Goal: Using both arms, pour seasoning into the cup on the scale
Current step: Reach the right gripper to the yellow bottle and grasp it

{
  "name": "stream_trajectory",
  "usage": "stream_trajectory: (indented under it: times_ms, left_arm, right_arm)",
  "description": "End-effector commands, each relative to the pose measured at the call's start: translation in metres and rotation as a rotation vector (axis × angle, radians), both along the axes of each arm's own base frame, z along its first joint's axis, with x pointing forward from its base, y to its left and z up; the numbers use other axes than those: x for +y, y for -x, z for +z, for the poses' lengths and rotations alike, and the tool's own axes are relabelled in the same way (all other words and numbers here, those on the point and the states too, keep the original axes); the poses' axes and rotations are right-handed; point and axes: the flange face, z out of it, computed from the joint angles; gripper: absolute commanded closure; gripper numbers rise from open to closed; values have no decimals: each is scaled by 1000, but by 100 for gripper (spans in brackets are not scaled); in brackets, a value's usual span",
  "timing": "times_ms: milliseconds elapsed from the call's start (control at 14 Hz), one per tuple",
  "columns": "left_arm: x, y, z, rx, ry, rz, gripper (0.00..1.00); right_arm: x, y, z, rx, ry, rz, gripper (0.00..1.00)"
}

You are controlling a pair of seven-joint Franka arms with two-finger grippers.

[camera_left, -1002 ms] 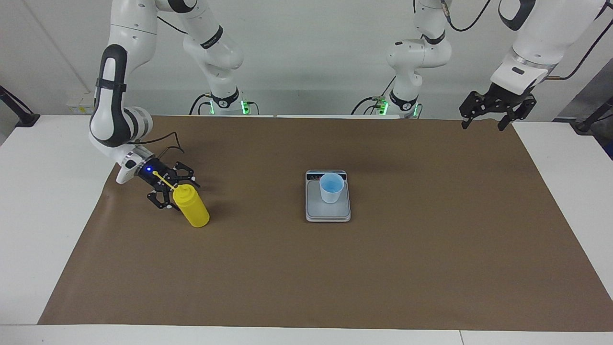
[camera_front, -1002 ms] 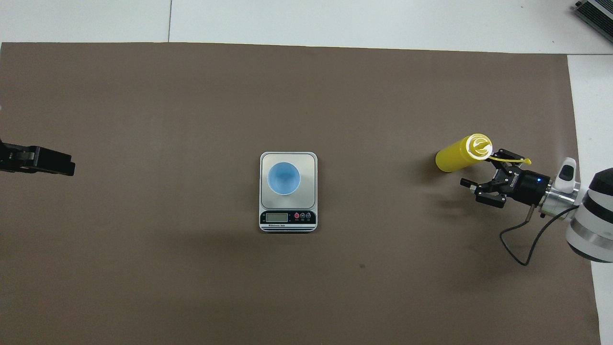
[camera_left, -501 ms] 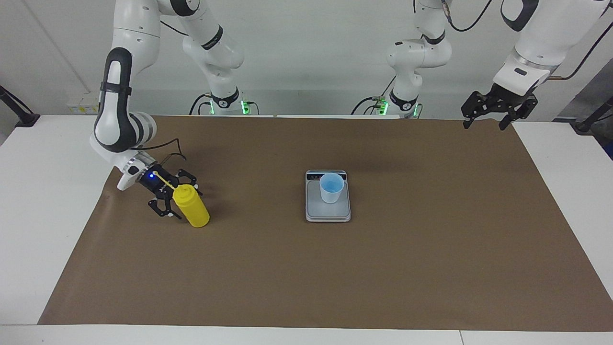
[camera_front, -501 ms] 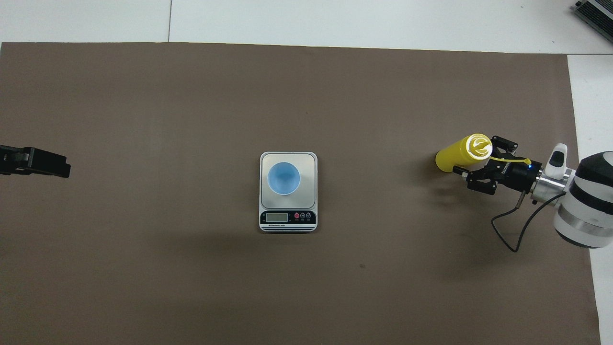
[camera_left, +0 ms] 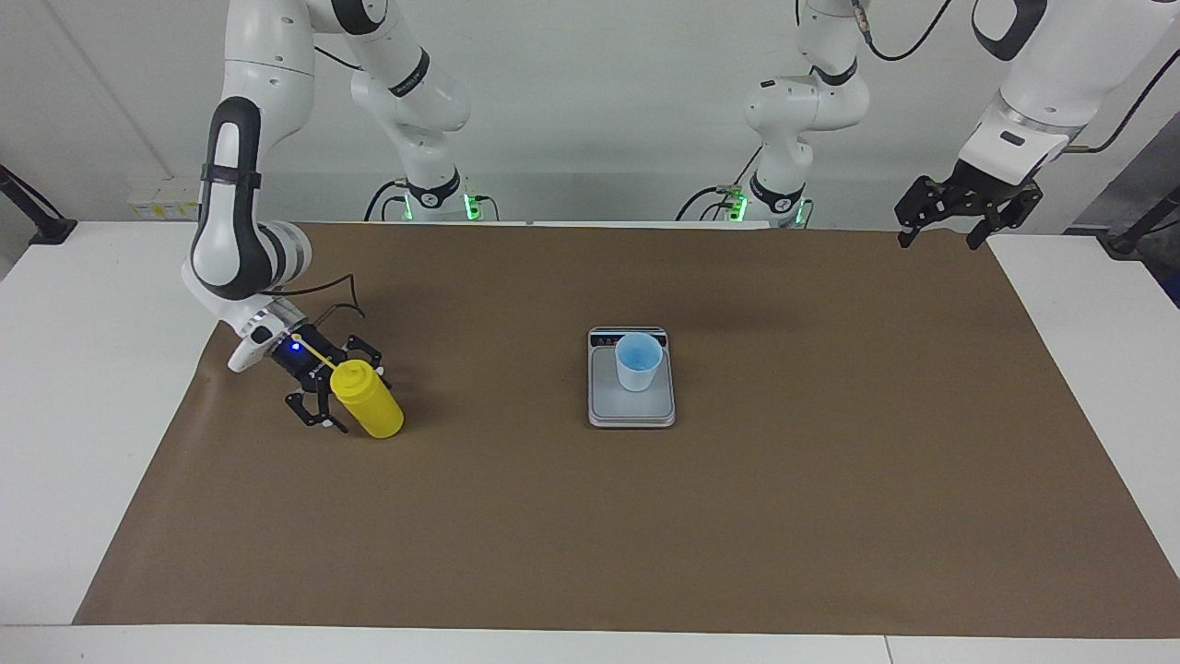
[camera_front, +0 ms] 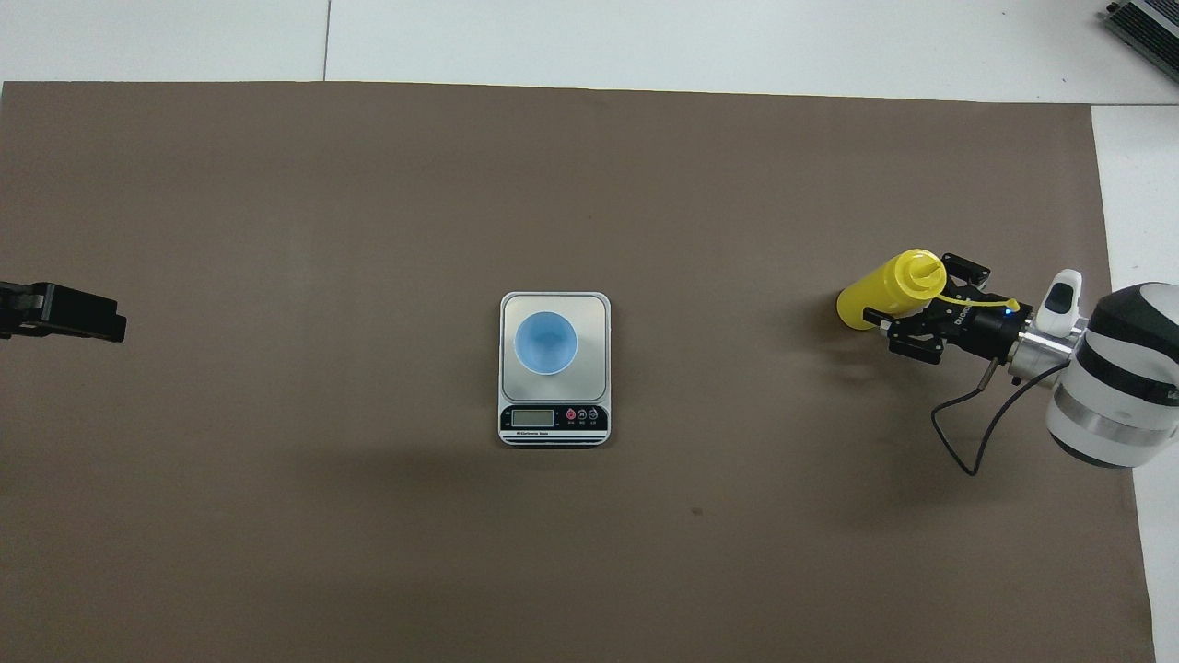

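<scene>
Facing view: right gripper [camera_left: 343, 387] closer around seasoning [camera_left: 367, 398], jaws spread, perhaps touching; left gripper [camera_left: 954, 221] spread, higher.

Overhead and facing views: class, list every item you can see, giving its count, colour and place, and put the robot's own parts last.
Mat: one, brown, spread over the white table.
Scale: one, silver-grey, mid-mat, its display edge toward the robots.
Cup: one, pale blue, upright on the scale.
Seasoning bottle: one, yellow, standing toward the right arm's end of the table.
Right gripper: one, black, open, its fingers either side of the seasoning bottle, not yet closed on it.
Left gripper: one, black, open, raised over the mat's edge at the left arm's end, waiting.
</scene>
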Motion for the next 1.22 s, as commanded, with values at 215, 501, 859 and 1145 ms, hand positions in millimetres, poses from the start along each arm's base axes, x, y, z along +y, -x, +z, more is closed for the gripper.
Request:
stream_trajectory:
  times_ms: [215,501,859,1145]
  left_arm:
    - [2,10,2,4,10,1,0]
    - [2,10,2,4,10,1,0]
    - [2,10,2,4,10,1,0]
    - [2,10,2,4,10,1,0]
  right_arm:
    - [7,-7,-3,-25,-3,2,0]
    - [25,-12,1,-38,-30,2,29]
    - [29,-18,12,-54,-30,-6,64]
    - [40,-31,37,-64,-25,-8,64]
